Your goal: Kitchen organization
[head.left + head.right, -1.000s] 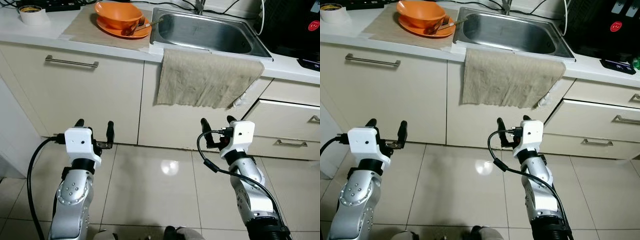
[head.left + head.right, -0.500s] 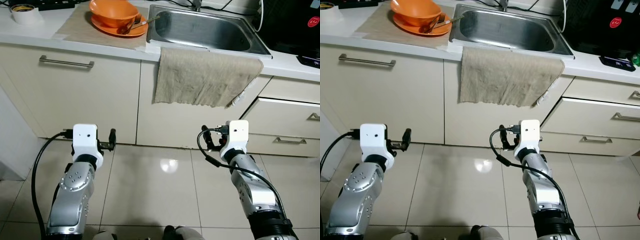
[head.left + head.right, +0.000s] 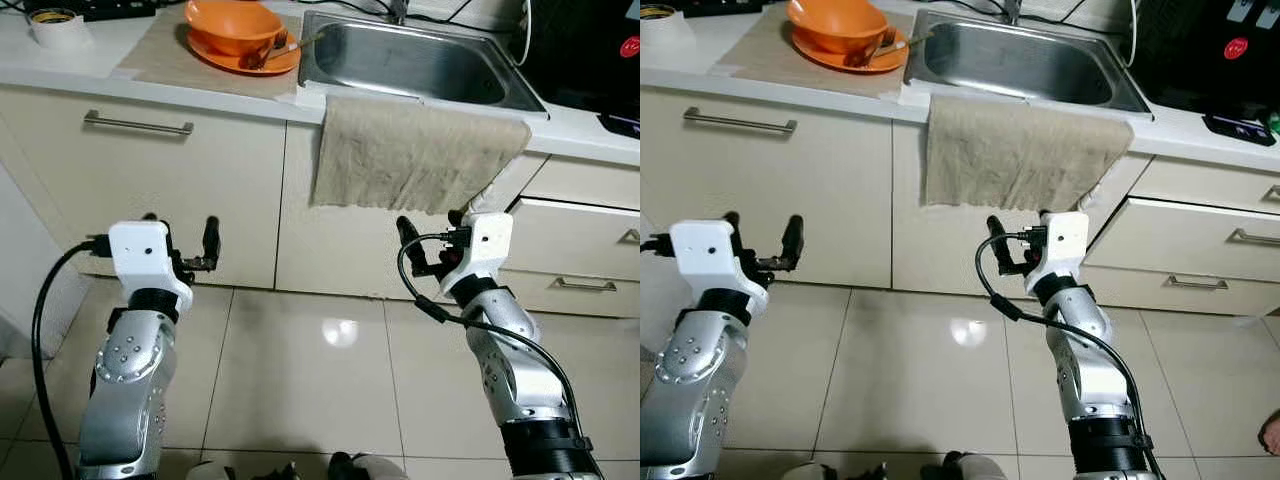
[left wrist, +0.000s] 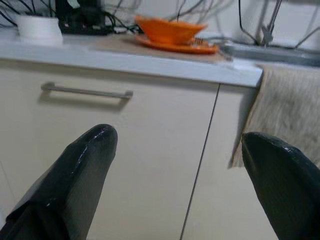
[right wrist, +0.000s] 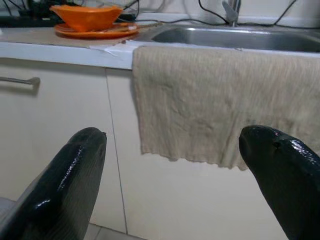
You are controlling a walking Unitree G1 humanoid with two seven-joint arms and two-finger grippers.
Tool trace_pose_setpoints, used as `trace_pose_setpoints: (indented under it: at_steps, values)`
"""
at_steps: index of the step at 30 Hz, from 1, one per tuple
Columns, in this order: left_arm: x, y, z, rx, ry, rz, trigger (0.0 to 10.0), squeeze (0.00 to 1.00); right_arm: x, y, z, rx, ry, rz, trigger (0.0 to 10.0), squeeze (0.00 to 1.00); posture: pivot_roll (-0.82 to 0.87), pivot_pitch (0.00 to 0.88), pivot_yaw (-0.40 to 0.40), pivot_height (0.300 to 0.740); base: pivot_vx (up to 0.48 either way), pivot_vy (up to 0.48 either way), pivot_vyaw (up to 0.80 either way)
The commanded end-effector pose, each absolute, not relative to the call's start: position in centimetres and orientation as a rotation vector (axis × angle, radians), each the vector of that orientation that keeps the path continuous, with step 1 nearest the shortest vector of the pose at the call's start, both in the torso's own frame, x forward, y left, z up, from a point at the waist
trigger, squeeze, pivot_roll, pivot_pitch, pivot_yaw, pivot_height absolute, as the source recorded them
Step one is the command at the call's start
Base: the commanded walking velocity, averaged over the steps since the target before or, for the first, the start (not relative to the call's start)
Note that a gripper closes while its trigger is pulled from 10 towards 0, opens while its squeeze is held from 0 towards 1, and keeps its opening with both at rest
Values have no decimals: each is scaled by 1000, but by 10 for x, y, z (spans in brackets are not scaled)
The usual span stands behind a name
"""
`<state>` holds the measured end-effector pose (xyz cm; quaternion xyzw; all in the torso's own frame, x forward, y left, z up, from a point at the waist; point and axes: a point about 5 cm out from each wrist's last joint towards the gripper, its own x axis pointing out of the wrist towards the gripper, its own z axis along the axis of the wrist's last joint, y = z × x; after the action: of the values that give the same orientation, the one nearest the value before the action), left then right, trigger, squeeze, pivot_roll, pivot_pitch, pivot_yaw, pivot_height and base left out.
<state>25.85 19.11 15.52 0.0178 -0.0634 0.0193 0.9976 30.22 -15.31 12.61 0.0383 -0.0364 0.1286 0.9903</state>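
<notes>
left gripper (image 3: 178, 235): jaws released, empty
right gripper (image 3: 430, 235): jaws released, facing towel (image 3: 415, 155)
tip: square up before reaching bowl (image 3: 234, 24)

Orange bowl (image 3: 235, 22) — beige, perhaps ribbed, towel (image 3: 412, 152)

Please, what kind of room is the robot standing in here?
Most likely a home kitchen: a steel sink is set into a white counter, an orange bowl sits beside it, and a towel hangs over cream cabinets.

A beige towel (image 3: 1025, 150) hangs below the sink (image 3: 1015, 62).
</notes>
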Motion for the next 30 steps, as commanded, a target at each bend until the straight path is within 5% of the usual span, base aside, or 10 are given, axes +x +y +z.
trace_pose_setpoints:
  at_steps: [1,14,30]
  values:
    - [255,189,157,23,-140,30,10000,0,300,-161,130,79,-97,241,10000,0,-98,77,-112,740,0,0,0]
    - [251,190,148,79,-94,42,10000,0,281,-193,122,56,-93,-22,10000,0,-118,61,-83,740,0,0,0]
    - [253,188,147,89,-101,53,10000,0,279,-191,122,32,-83,-11,10000,0,-133,57,-84,740,0,0,0]
